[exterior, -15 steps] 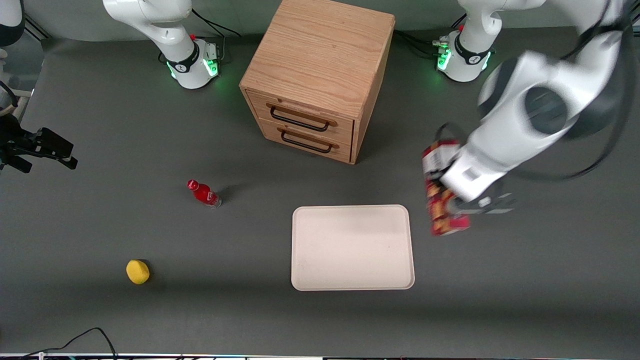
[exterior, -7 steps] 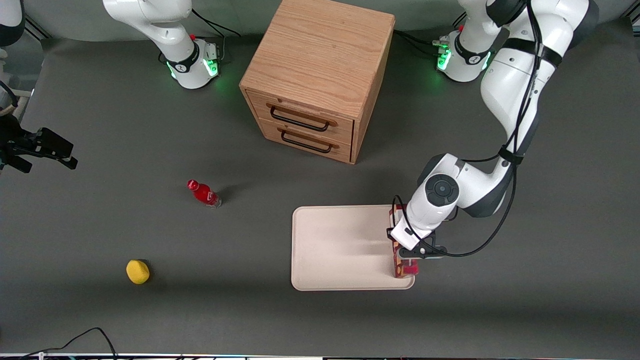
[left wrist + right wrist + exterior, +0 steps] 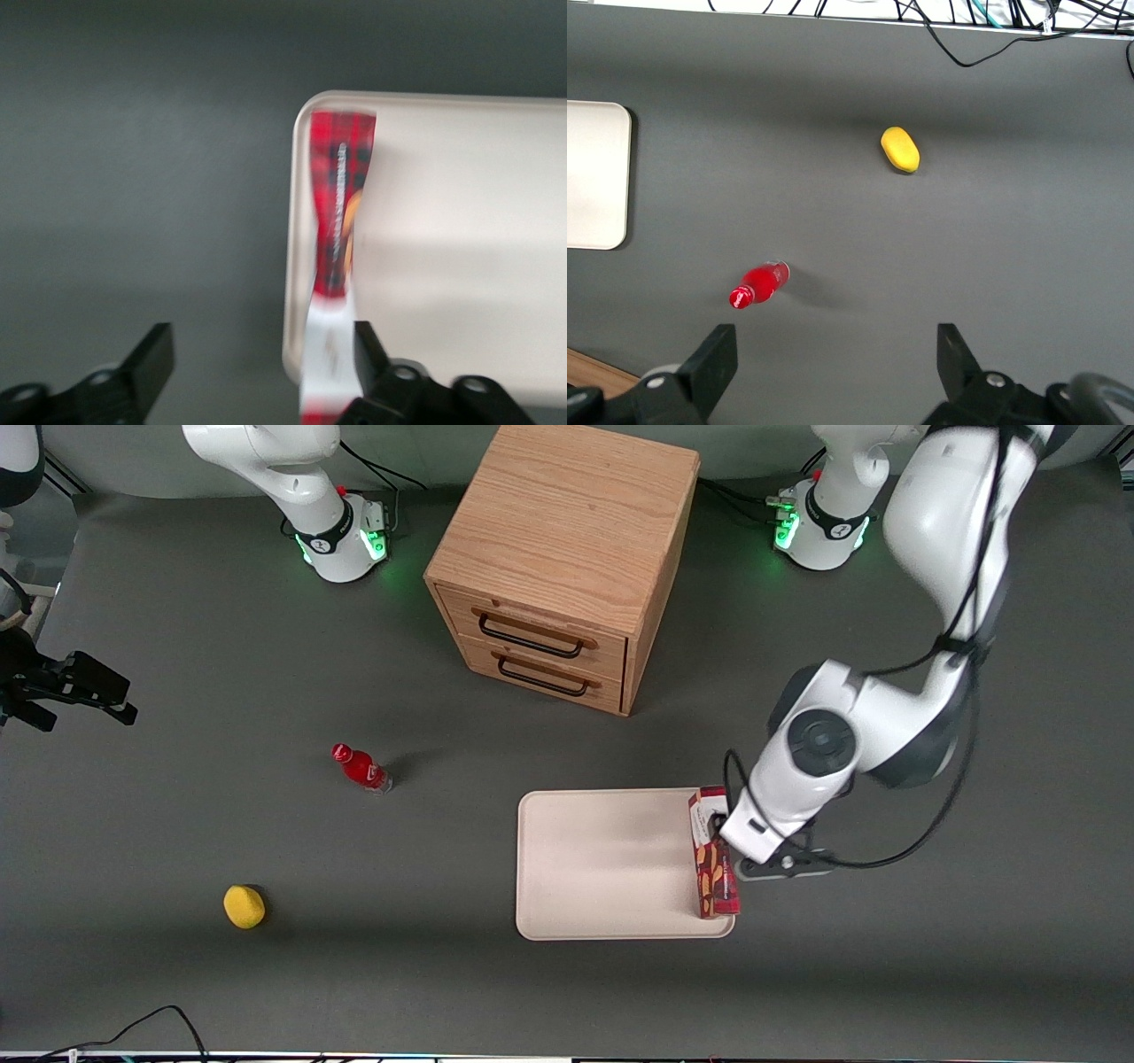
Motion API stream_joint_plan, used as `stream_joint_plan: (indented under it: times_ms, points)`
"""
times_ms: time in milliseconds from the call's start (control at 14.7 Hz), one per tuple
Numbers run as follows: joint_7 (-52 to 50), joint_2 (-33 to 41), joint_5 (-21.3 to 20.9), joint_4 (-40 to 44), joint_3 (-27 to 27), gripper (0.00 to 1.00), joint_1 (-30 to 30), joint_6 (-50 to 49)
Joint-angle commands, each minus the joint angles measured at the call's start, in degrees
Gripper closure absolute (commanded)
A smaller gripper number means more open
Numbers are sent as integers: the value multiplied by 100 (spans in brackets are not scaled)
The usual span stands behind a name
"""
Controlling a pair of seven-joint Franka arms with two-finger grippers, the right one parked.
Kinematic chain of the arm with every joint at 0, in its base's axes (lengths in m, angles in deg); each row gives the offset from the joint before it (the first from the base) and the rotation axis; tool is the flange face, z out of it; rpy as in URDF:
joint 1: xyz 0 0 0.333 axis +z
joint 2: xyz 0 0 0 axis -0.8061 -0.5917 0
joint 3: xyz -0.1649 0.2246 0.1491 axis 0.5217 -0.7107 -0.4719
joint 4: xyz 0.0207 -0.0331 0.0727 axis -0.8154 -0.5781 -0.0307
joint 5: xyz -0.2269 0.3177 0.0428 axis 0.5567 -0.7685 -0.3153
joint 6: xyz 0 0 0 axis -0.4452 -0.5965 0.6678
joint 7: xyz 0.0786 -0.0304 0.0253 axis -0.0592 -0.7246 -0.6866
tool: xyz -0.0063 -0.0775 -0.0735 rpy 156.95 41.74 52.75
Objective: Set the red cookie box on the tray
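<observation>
Cardboard, stiff and probably light: the red cookie box (image 3: 338, 221) stands on its narrow edge just beneath my gripper (image 3: 257, 363), on the tray (image 3: 461, 239) along the rim nearest me. My fingers are spread wide and grip nothing; one sits just beside the box's white end. Judged tippy on that edge. Any regrasp should take the broad faces mid-length. Farther off lies bare tray floor.

No lettering on the red cookie box (image 3: 713, 864) is legible.
</observation>
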Motion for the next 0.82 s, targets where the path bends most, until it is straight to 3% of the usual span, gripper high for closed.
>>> stream_joint_plan:
  times_ms: [0, 205, 477, 614, 750]
  points:
    - [1679, 1436, 1080, -234, -800, 0, 61, -1452]
    - [3070, 2579, 1136, -505, -1645, 0, 69, -2651]
    - [3856, 4363, 1127, -2892, -2305, 0, 69, -1698]
    - [3864, 4332, 1136, -2802, -2342, 0, 61, -1904]
    - [3987, 3834, 1136, -1944, -2333, 0, 61, -2517]
